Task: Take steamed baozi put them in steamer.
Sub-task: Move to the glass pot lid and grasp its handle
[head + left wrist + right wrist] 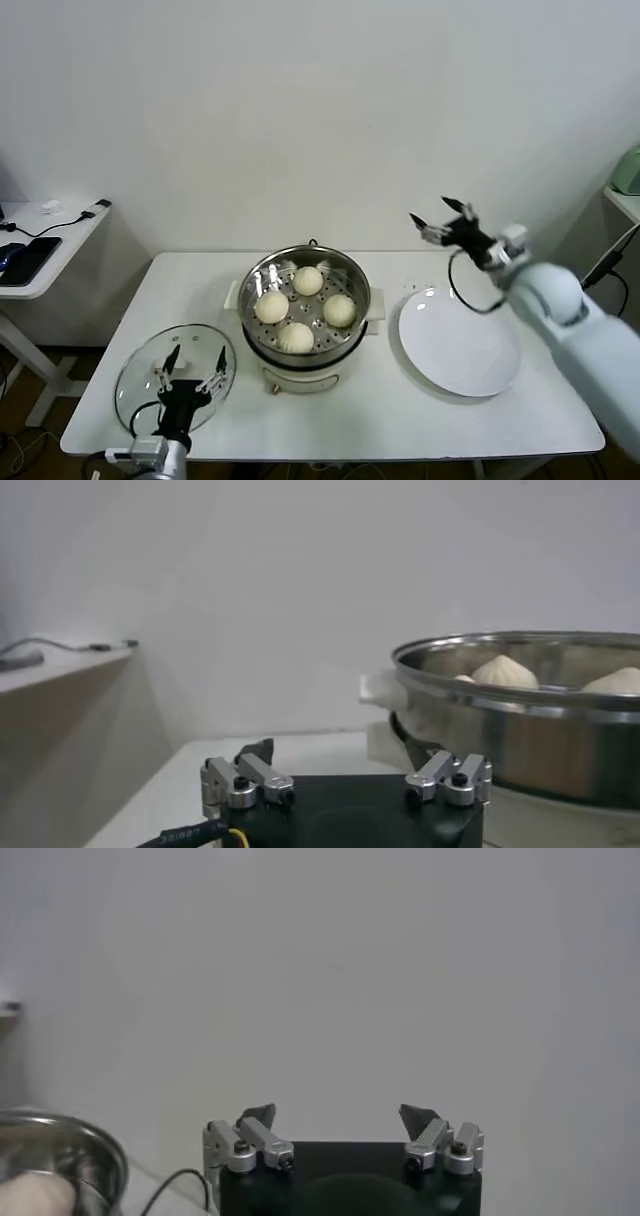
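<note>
Standing at the middle of the white worktop (500, 420), the steamer (305, 345) keeps bare surface between it and the front edge, and less toward the back edge by the wall. All four steamed baozi (307, 280) lie inside it on the perforated tray, set in a ring, near each other but apart. On the robot's left, the round glass lid (140, 375) lies flat near the front left corner. On the robot's right, the flat white plate (460, 350) lies just beside the steamer with nothing on it.

Raised above the back edge of the plate, the right claw (443, 222) is spread wide and holds nothing; only the plain wall is in front of it. Low over the glass lid, the left claw (190, 372) is also released and empty.

Smooth, round and cream-white, the buns look soft, while the pot is shiny steel on a white base.
</note>
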